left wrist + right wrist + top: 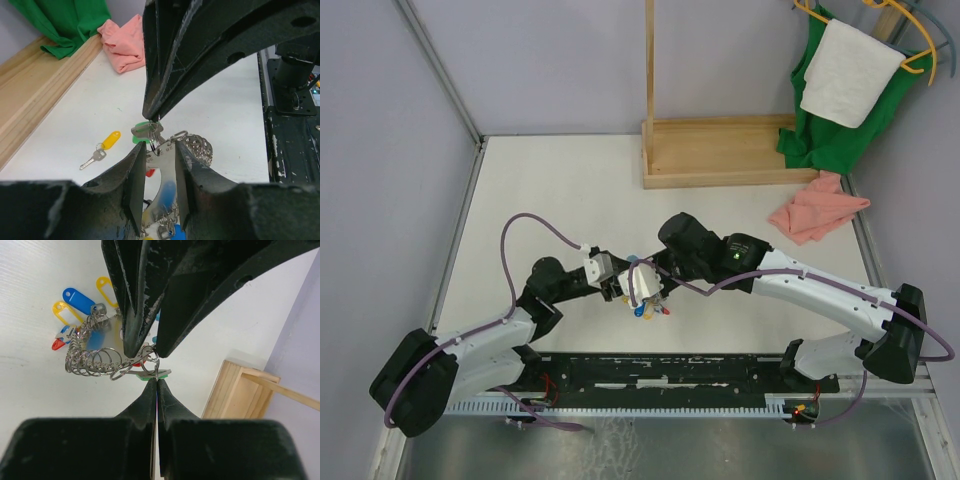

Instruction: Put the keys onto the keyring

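- One wooden rack (pixel 720 155), far beyond both sets of fingertips, is the nearest thing to a container. Only the end of a green cloth shows in its base, and no box or bowl is in view.
- Keyring (pixel 196 145): it sits between the left fingers (pixel 131 190), which stand part-closed around its band and appear to grip it. I judge it the heaviest piece, stiff in the band but loose and jangly in its hanging keys and coiled rings. Hold the band, not the dangling tags.
- Green-tag key (pixel 150 373): it is at the very tips of the right fingers (pixel 142 407), which are closed and seem to pinch its small ring. It is probably light, hard and slick, likely to swivel or slip, so pinch it flat.
- Yellow-tag key (pixel 104 146): it lies flat on the tabletop (pixel 215 85), off to the left of the left fingers in their own camera and apart from them. It looks thin and light, and the plastic tag looks the easier hold.
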Motion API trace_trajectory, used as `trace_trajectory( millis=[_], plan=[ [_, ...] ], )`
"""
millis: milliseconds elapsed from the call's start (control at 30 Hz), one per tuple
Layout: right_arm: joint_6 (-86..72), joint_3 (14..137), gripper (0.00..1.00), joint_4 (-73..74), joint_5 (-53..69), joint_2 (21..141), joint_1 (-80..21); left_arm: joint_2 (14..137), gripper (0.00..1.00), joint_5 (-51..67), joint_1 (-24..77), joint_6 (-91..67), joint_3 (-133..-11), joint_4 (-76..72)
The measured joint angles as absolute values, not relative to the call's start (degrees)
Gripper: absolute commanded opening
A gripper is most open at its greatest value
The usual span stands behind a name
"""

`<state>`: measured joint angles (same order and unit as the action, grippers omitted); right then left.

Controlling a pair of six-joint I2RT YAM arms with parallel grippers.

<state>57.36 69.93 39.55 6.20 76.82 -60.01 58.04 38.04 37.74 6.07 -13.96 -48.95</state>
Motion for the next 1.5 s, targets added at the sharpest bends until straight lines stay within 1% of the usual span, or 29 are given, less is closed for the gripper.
trace_trajectory(
  millis=[67,167,233,333,367,667,967,1367,1400,1433,1467,1500],
  plan=[
    [57.36,69.93,0.01,39.55,6.48,76.82,-60.01,58.13,0.34,38.06,37.74,6.13,-14.5,-48.95],
    [57.41,69.93,0.01,39.53,6.79,76.82,-60.01,58.15,0.29,38.06,37.74,6.13,-14.76,-48.88],
    [57.52,69.93,0.01,39.53,7.01,76.82,-60.01,58.28,0.22,38.09,37.74,6.15,-15.09,-48.23],
    [57.67,69.89,0.01,39.51,7.05,76.79,-60.01,58.83,0.04,38.13,37.74,6.33,-15.84,-46.92],
    [57.74,69.82,0.01,39.51,7.05,76.75,-60.01,59.0,0.03,38.13,37.71,6.39,-16.01,-46.52],
    [57.67,64.42,0.01,35.62,5.19,72.77,-60.34,59.16,0.03,37.32,37.95,6.87,-16.6,-45.17],
    [56.47,56.97,0.01,27.7,3.46,69.28,-60.34,59.05,0.03,34.7,38.0,0.32,-16.36,-46.96],
    [54.89,52.82,0.01,21.19,3.53,69.25,-60.34,61.89,0.03,32.03,37.95,-7.53,-13.63,-55.02],
    [54.98,52.82,0.01,21.15,3.29,69.25,-60.34,61.84,0.04,32.03,37.95,-7.51,-13.43,-55.29],
    [55.29,52.84,0.01,21.12,3.03,69.25,-60.36,61.78,0.08,32.01,37.95,-7.51,-13.39,-55.37],
    [55.59,52.9,0.01,21.21,2.87,69.25,-60.4,61.56,0.14,31.94,37.95,-7.49,-13.39,-55.22],
    [55.9,53.08,0.01,21.39,2.81,69.25,-60.4,61.1,0.18,31.88,37.95,-7.42,-13.41,-54.72]
  ],
)
